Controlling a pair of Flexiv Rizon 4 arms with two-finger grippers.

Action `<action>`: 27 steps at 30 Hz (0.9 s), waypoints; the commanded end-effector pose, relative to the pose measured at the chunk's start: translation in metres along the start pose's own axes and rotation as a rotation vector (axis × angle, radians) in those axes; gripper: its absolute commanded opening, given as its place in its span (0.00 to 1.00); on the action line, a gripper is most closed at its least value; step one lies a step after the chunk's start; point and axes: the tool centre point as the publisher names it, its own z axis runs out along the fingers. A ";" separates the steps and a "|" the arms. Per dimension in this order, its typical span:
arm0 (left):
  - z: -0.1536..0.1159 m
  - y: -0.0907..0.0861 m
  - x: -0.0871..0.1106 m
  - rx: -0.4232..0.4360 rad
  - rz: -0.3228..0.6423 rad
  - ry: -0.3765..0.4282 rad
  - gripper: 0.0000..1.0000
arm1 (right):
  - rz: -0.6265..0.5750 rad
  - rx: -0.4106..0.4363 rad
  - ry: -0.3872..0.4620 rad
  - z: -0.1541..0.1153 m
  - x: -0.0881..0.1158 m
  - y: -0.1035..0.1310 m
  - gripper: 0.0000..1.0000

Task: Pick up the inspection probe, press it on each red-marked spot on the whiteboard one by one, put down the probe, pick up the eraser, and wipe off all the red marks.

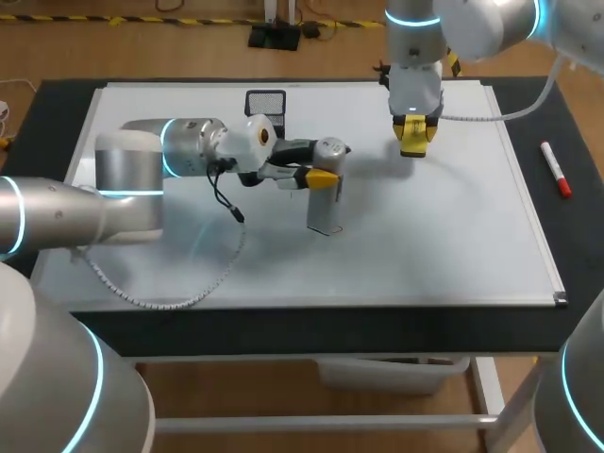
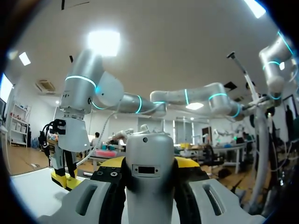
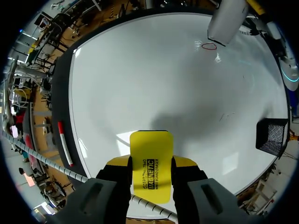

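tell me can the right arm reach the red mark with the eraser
Probably not cleanly: the red mark lies right beside the probe, held at the whiteboard by the left gripper. The right gripper, shut on the eraser, would likely bump it.

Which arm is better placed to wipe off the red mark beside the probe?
Right: right gripper is shut on the yellow eraser; left gripper is shut on the inspection probe beside the red mark.

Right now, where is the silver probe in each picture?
Head view: the probe stands near the whiteboard's middle, held in the left gripper.
Left wrist view: the probe fills the space between that gripper's fingers, close up.
Right wrist view: the probe is far ahead of the right gripper and its eraser, beside a red circle.
Shared landmark: the whiteboard under it.
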 end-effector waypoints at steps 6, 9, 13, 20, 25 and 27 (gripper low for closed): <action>0.004 0.008 -0.003 0.006 -0.007 -0.018 0.00 | -0.002 0.001 0.002 -0.001 0.001 0.000 0.00; 0.005 0.010 -0.005 0.003 -0.007 -0.022 0.00 | -0.002 0.001 0.002 -0.001 0.001 0.000 0.00; 0.005 0.014 -0.009 -0.004 -0.008 -0.031 0.00 | -0.002 0.001 0.002 -0.001 0.001 0.000 0.00; 0.004 0.019 -0.016 -0.023 -0.002 -0.036 0.00 | -0.002 0.001 0.002 -0.001 0.001 0.000 0.00; 0.002 0.022 -0.017 -0.036 -0.008 -0.036 0.00 | -0.002 0.001 0.002 -0.001 0.001 0.000 0.00; 0.000 0.024 -0.017 -0.042 -0.011 -0.039 0.00 | -0.002 0.001 0.002 -0.001 0.001 0.000 0.00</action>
